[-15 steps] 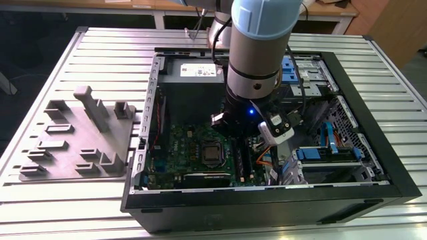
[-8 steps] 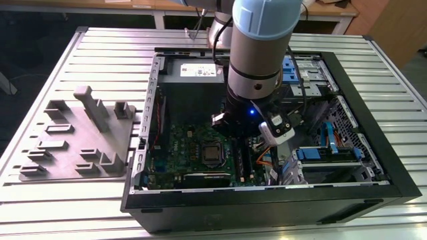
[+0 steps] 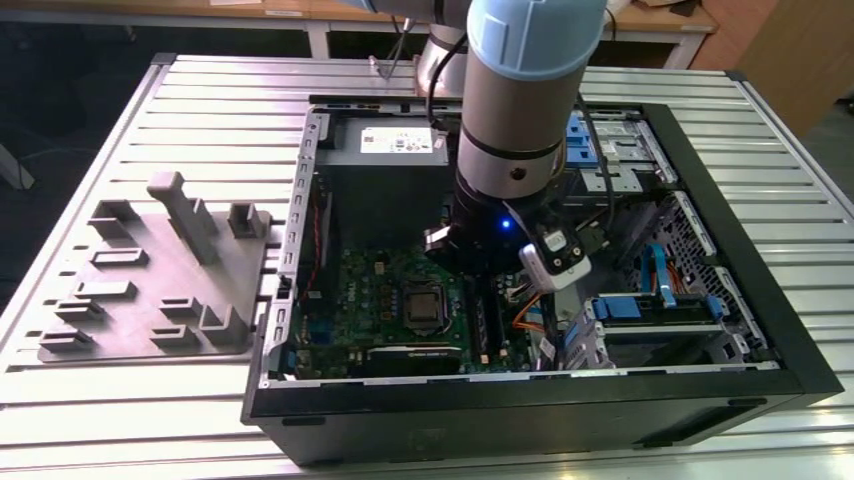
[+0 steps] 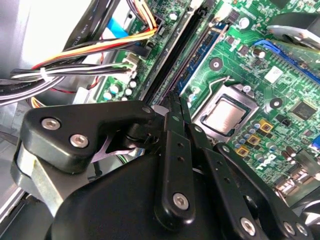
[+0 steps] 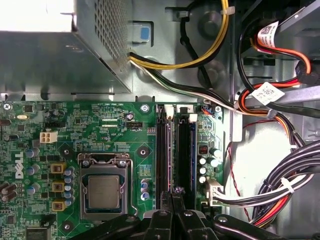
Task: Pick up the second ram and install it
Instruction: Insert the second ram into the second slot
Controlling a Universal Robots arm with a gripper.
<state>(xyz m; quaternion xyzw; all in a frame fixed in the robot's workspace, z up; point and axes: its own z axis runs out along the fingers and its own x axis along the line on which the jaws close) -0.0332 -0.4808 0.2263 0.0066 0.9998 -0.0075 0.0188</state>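
At the exterior view's left the grey tray [image 3: 147,270] sits on the worktop [image 3: 80,420]; mid-frame my arm [image 3: 514,120] reaches down into the open computer case [image 3: 534,410]. In the first wrist view the second ram [image 5: 183,150] stands on the green motherboard [image 5: 115,130] near the CPU socket [image 5: 103,192] (dark, edge-on), my gripper [image 5: 173,192] pinched narrow just over it.

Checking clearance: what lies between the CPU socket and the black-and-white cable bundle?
In the first wrist view, the long dark memory slots, then a column of small capacitors, lie between the CPU socket and the cable bundle.
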